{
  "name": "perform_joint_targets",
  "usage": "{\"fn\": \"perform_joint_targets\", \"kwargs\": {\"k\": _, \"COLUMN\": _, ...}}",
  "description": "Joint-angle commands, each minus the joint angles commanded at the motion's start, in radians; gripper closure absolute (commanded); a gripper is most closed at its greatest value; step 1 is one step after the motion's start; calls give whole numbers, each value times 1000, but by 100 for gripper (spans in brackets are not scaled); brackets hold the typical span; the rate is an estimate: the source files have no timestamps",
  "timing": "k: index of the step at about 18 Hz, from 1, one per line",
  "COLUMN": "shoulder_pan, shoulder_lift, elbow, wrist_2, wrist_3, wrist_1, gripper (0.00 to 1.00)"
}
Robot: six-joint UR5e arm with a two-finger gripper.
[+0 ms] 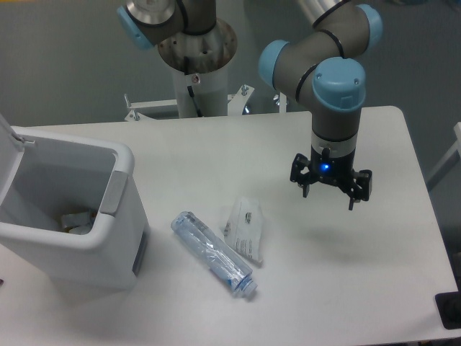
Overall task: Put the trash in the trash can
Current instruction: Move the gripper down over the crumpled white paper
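Note:
A crushed clear plastic bottle (212, 253) with a pale blue cap lies on the white table, cap toward the front right. Just right of it lies a flat clear-white wrapper (245, 229). The white trash can (108, 216) stands at the left with its lid swung open and some items inside. My gripper (329, 196) hangs above the table to the right of the wrapper, fingers spread open and pointing down, with nothing between them.
The arm's base column (196, 68) stands behind the table's far edge. The table's right edge (425, 194) runs close to the gripper. A dark object (450, 310) sits at the front right corner.

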State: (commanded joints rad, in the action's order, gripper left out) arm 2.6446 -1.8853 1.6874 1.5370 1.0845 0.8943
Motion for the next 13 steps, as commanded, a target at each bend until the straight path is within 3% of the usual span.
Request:
{"fn": "perform_joint_targets", "kwargs": {"k": 5, "shoulder_pan": -5, "shoulder_lift": 2, "elbow": 9, "wrist_2": 2, "wrist_3": -11, "wrist_1": 0, "gripper": 0}}
{"fn": "perform_joint_targets", "kwargs": {"k": 10, "shoulder_pan": -67, "shoulder_lift": -12, "elbow": 20, "wrist_2": -2, "wrist_3": -153, "wrist_1": -23, "gripper": 0}}
{"fn": "perform_joint_targets", "kwargs": {"k": 13, "shoulder_pan": -103, "shoulder_lift": -24, "elbow": 35, "wrist_2": -2, "wrist_3": -163, "wrist_1": -34, "gripper": 0}}
